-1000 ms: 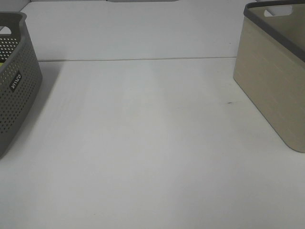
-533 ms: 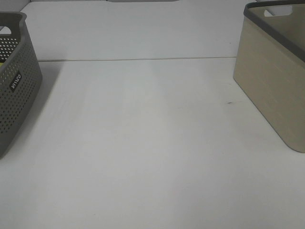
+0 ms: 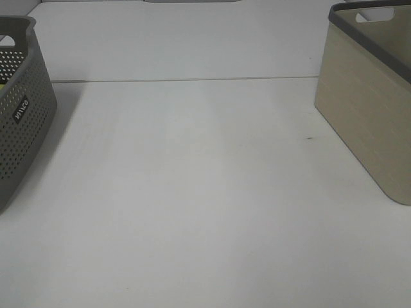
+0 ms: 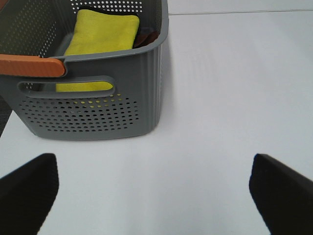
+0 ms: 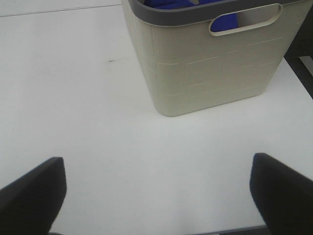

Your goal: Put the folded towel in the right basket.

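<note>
A folded yellow towel (image 4: 102,36) lies inside the grey perforated basket (image 4: 93,110) at the table's left edge, with a dark cloth (image 4: 145,37) beside it. The beige right basket (image 5: 210,63) holds blue cloth (image 5: 168,4). My left gripper (image 4: 156,196) is open and empty over bare table, short of the grey basket. My right gripper (image 5: 156,196) is open and empty, short of the beige basket. In the exterior high view I see the grey basket (image 3: 22,109) and the beige basket (image 3: 369,102), but neither gripper.
The white table (image 3: 192,192) runs between the two baskets, with a seam (image 3: 186,80) across its far part and a small dark speck (image 3: 309,137) near the beige basket. An orange strip (image 4: 30,66) lies on the grey basket's near rim.
</note>
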Robot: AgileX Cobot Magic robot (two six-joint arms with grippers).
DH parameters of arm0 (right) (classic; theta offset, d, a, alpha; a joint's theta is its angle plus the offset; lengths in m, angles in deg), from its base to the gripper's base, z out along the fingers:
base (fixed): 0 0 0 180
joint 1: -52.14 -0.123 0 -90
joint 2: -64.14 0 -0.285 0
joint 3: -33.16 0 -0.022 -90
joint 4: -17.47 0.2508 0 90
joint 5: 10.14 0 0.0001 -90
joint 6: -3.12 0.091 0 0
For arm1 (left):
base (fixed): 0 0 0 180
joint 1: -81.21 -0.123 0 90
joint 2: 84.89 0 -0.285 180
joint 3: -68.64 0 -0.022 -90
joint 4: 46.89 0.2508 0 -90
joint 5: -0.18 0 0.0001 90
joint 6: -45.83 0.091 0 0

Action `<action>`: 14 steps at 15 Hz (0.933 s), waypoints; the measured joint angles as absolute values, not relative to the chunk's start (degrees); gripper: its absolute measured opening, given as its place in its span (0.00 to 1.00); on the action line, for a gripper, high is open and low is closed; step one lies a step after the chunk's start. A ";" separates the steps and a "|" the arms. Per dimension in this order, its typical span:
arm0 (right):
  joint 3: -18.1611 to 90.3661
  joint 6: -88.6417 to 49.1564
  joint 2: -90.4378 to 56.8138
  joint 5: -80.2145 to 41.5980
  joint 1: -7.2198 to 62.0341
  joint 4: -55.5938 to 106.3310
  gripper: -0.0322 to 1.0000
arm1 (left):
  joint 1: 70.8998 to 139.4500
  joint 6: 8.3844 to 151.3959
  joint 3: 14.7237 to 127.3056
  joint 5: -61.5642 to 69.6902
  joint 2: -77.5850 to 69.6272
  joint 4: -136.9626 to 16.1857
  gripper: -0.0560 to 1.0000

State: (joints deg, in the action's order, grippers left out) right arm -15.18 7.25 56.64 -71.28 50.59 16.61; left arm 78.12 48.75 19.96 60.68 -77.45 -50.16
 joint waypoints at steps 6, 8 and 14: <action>-15.18 7.25 56.64 -71.22 50.59 16.67 0.97 | 78.12 48.75 19.96 60.68 -77.45 -50.04 0.99; -15.18 7.25 56.64 -71.22 50.59 16.67 0.97 | 78.12 48.75 19.96 60.68 -77.45 -50.04 0.99; -15.18 7.25 56.64 -71.16 50.59 16.67 0.97 | 78.12 48.75 19.96 60.68 -77.45 -50.04 0.99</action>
State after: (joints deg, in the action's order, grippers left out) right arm -15.18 7.25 56.64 -71.16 50.59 16.67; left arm 78.12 48.75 19.96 60.68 -77.45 -50.04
